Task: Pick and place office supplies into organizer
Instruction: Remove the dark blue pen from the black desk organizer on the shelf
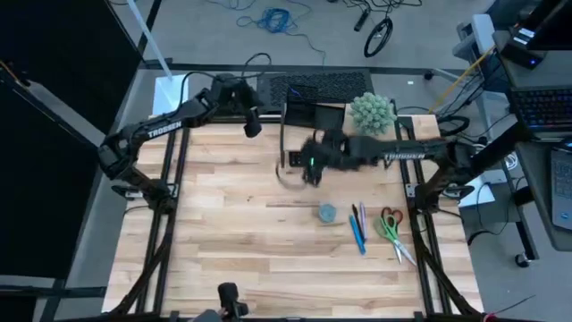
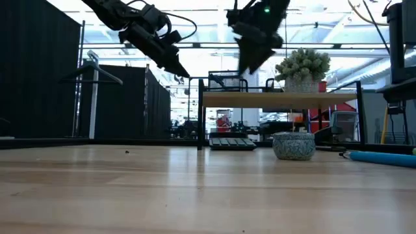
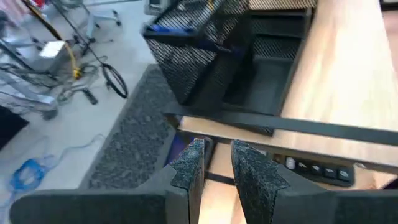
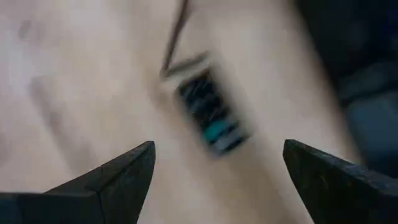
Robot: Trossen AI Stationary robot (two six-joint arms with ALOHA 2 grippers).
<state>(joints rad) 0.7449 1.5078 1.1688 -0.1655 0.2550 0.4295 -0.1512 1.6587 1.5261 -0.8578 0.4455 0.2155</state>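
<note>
High view: the right gripper (image 1: pixel 310 170) is held wide open and empty above the table's middle. The pens (image 1: pixel 358 228), the scissors (image 1: pixel 391 228) and the blue-grey bowl (image 1: pixel 327 213) lie toward the right front, well apart from the mesh organizer (image 1: pixel 313 114) at the back on the riser. The bowl is probably sought next; a square descent over it is advised. The left gripper (image 1: pixel 254 123) waits nearly closed near the back edge. "TROSSEN" is read on both arms.
</note>
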